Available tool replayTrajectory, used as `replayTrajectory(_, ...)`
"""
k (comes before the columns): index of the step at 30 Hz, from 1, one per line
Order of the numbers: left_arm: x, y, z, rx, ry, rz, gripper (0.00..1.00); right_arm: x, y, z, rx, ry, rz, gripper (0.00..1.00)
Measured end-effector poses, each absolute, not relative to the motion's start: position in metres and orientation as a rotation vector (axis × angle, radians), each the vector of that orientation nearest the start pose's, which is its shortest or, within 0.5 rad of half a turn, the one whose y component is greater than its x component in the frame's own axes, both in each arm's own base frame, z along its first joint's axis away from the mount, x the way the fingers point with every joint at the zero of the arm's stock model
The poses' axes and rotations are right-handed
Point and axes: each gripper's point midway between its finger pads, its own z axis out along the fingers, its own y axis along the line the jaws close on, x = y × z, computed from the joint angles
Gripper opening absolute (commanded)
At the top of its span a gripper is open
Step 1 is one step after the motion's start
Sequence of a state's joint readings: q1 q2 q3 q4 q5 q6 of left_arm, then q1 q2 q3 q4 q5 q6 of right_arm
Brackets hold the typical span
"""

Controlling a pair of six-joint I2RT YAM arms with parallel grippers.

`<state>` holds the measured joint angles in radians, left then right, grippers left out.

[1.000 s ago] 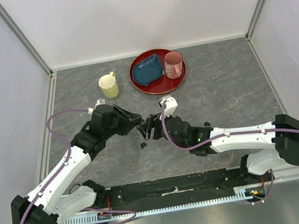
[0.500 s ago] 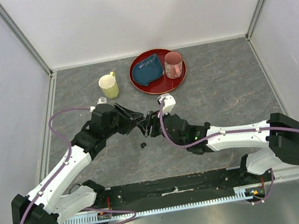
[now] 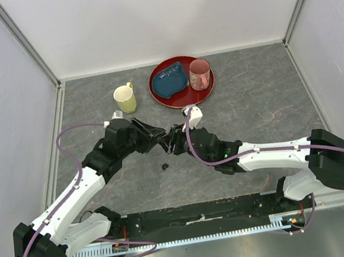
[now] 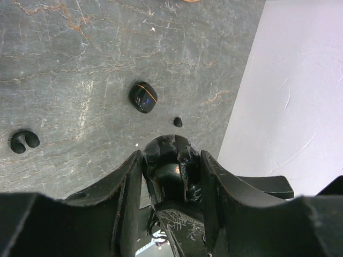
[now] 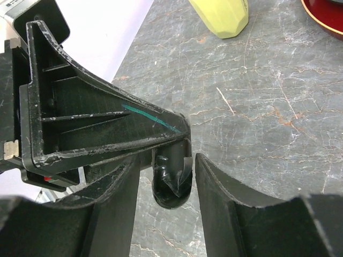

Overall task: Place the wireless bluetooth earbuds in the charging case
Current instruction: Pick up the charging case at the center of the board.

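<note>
First, from above: the left gripper [image 3: 159, 137] and the right gripper [image 3: 172, 141] meet tip to tip over the middle of the grey table [image 3: 254, 108]. What sits between the tips is too small to see here. A small black bit [image 3: 164, 167] lies on the table just on the near side of both grippers. I cannot tell what it is. Far beyond the grippers stand a yellow mug [image 3: 125, 98] and a red plate [image 3: 168, 96] with a pink mug [image 3: 200, 74] on it.

Next, the left wrist view. The left gripper's two fingers [image 4: 126, 187] are partly open and press on both sides of the charging case [image 4: 170, 166]. The case is round, black and shiny, and it is up off the table. Ahead of the fingers and off to the left, a little black earbud [image 4: 24, 141] lies on the table, curled like a comma. Straight ahead of the fingertips lies a black oval thing [image 4: 143, 97] with a thin orange line. A tiny black dot [image 4: 177, 122] lies between it and the case.

Last, the right wrist view. The right gripper's fingers [image 5: 220, 198] stand a little way apart, with the shiny black case between them. It sits close to the right-hand finger. I cannot tell if they squeeze it. A left gripper finger comes in from the left and touches the top of the case.
</note>
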<state>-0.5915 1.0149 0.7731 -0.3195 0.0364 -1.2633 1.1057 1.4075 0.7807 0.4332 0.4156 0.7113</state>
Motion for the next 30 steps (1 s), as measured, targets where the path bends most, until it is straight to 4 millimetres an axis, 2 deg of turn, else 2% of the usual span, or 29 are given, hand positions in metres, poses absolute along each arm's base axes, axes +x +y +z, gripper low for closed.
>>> replayTrajectory(2,0.254,-0.226,0.195,-0.753,2.225,-1.066,0.02,0.241,0.378,0.2,-0.047,1.849,0.948,0.48)
replayTrajectory(3,0.254,-0.226,0.195,-0.757,2.224,-1.069,0.02,0.24,0.378,0.2,-0.048,1.85,0.951,0.41)
replayTrajectory(8,0.255,-0.227,0.197,-0.76,2.214,-1.077,0.02,0.24,0.378,0.198,-0.043,1.861,0.955,0.27)
replayTrajectory(11,0.255,-0.227,0.197,-0.76,2.213,-1.077,0.02,0.24,0.377,0.198,-0.038,1.862,0.956,0.22)
replayTrajectory(14,0.255,-0.227,0.195,-0.759,2.213,-1.079,0.09,0.24,0.377,0.196,-0.039,1.865,0.953,0.13)
replayTrajectory(17,0.255,-0.227,0.194,-0.752,2.203,-1.091,0.39,0.24,0.376,0.196,-0.041,1.865,0.952,0.05)
replayTrajectory(18,0.254,-0.228,0.195,-0.748,2.2,-1.1,0.54,0.239,0.375,0.196,-0.042,1.864,0.953,0.04)
replayTrajectory(21,0.251,-0.228,0.198,-0.729,2.183,-1.126,0.76,0.237,0.371,0.201,-0.051,1.857,0.963,0.01)
replayTrajectory(24,0.249,-0.225,0.206,-0.704,2.145,-1.14,0.85,0.235,0.367,0.216,-0.059,1.838,1.002,0.0)
replayTrajectory(30,0.247,-0.208,0.233,-0.615,2.003,-1.121,0.88,0.234,0.347,0.24,-0.068,1.81,1.081,0.0)
